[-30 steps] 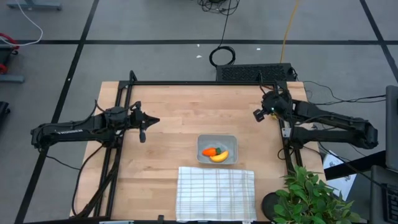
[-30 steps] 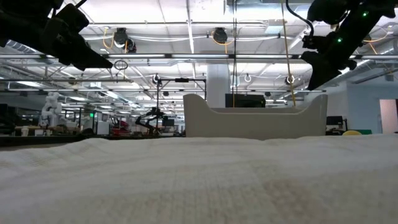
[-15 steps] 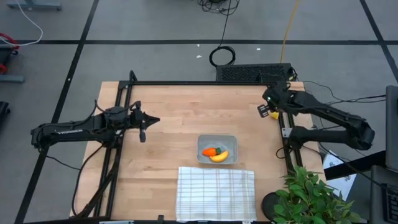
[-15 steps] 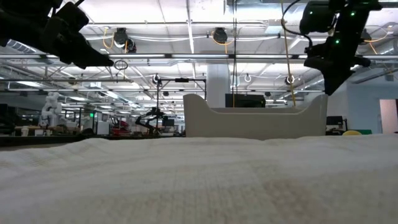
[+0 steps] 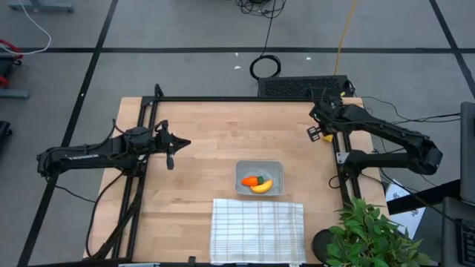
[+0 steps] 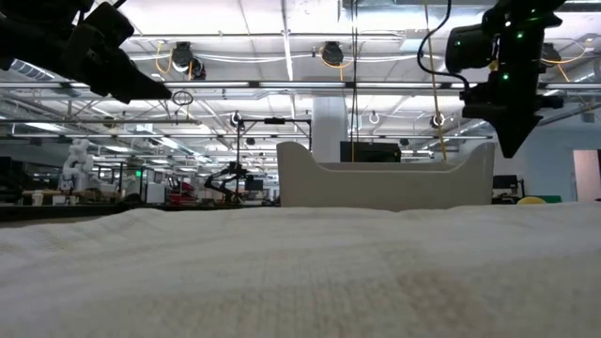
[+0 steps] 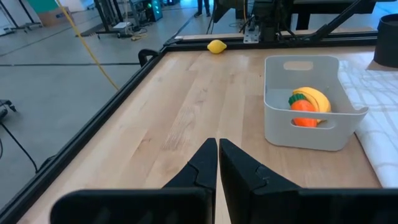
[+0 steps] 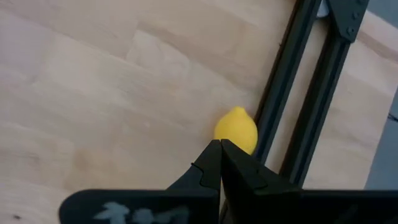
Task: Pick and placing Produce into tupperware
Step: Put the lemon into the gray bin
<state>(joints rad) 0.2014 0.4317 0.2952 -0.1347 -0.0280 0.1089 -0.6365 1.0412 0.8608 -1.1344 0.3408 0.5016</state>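
Observation:
The grey tupperware stands on the wooden table and holds the orange carrot and the yellow banana; both also show in the left wrist view, the carrot and the banana. The small round yellow fruit lies on the table against the black frame rail at the far right. My right gripper is shut and points down, in the air just above the fruit. My left gripper is shut and empty over the table's left part.
A white grid-striped cloth lies at the near edge, in front of the tupperware. A leafy potted plant stands at the near right corner. Black frame rails run along the table's left and right sides.
My right gripper has gone toward the table's right edge and the yellow fruit. It has tipped from slanting to pointing straight down. Its fingers have stayed shut.

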